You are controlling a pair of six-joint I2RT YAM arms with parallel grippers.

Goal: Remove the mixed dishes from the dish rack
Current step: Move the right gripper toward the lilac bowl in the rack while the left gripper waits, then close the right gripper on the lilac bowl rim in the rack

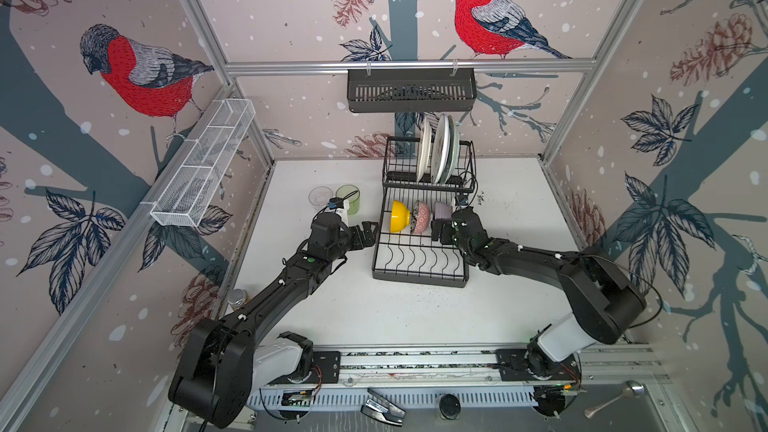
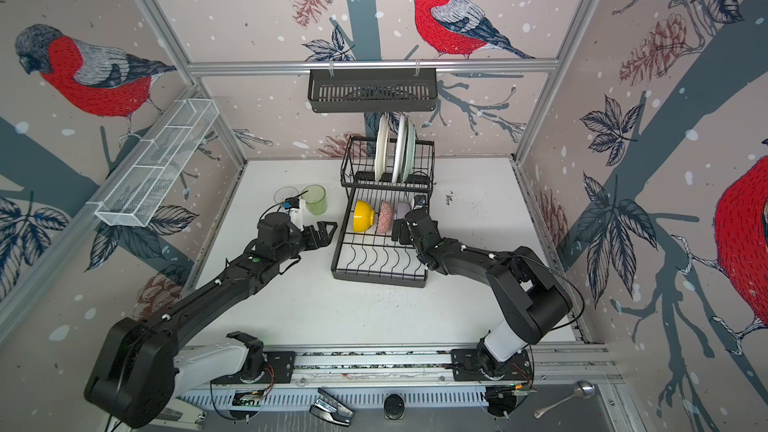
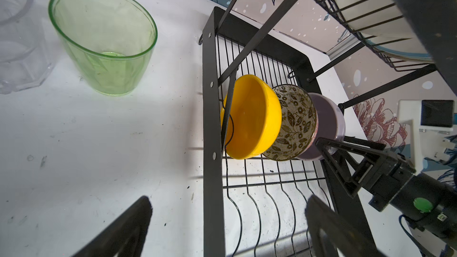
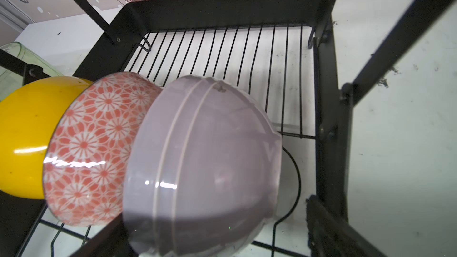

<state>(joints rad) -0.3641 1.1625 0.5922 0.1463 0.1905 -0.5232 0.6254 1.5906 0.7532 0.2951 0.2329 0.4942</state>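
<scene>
Partly done, I judge: clear tumbler point(image 1: 320, 196) and green tumbler point(image 1: 348, 199) stand on table point(image 1: 332, 317), just past left gripper point(image 1: 369, 235), its fingers spread wide and empty. Right gripper point(image 1: 439, 232) is spread wide too, with lilac bowl point(image 1: 441, 210) between its fingers, not clamped. Left in dish rack point(image 1: 419, 276): lilac, pink-patterned bowl point(image 1: 420, 217), yellow bowl point(image 1: 400, 216), plates point(image 1: 439, 151) beyond.

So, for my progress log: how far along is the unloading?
Done: clear tumbler and green tumbler stand on the table beside the rack. In hand: nothing; the open right end effector is at the lilac bowl, the left end effector open nearby. Left: that bowl, yellow bowl, patterned bowl, the plates.
</scene>
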